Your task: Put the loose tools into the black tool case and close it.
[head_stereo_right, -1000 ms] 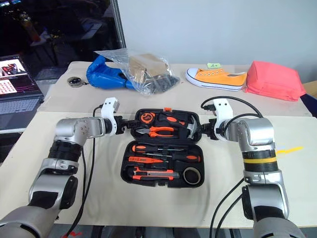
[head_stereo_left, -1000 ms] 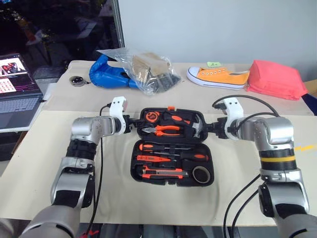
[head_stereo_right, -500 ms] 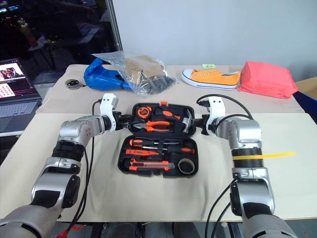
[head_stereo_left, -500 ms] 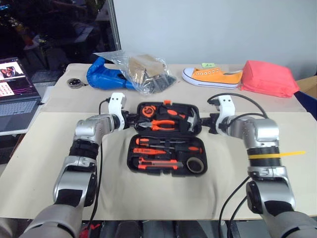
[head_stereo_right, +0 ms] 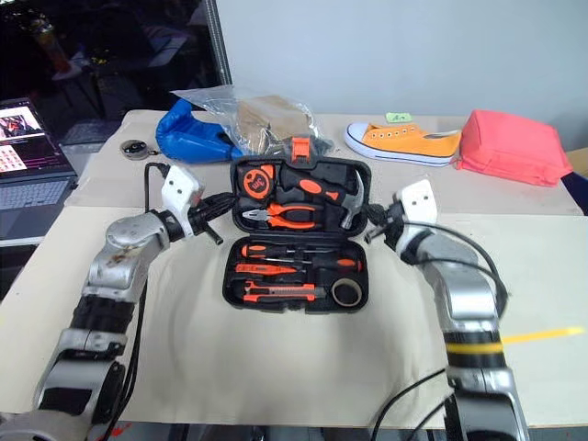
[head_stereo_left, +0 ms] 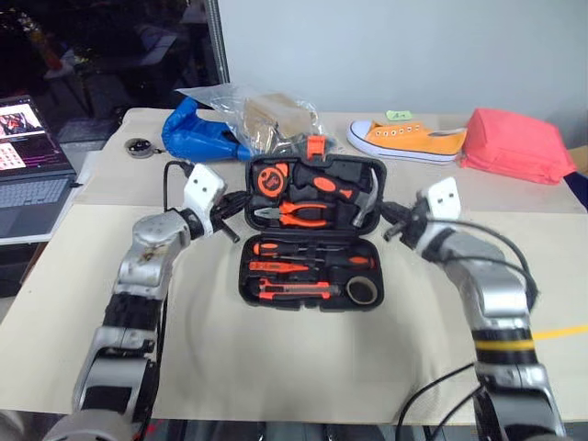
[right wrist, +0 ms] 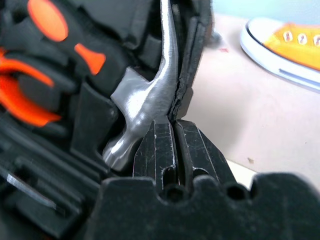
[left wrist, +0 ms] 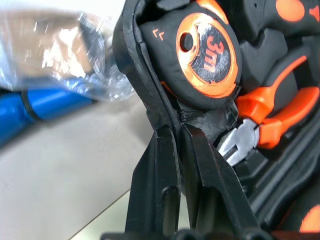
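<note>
The case (head_stereo_left: 310,234) sat open on the beige table (head_stereo_left: 276,349), its lid tilted up off the surface, orange latch (head_stereo_left: 316,145) at the top edge. The left gripper (left wrist: 176,131) was pinched tight on the lid's left rim, right beside the tape measure (left wrist: 207,52) and the pliers (left wrist: 265,122). The right gripper (right wrist: 174,127) was clamped just as tight on the lid's right rim, next to the hammer (right wrist: 147,97). Down in the base, the screwdrivers (head_stereo_left: 308,250) lay in their recesses, the knife (head_stereo_left: 294,292) below them, a tape roll (head_stereo_left: 363,290) beside it. Behind the case: a plastic bag (head_stereo_left: 266,124), a sneaker (head_stereo_left: 404,140), a pink pouch (head_stereo_left: 514,145).
</note>
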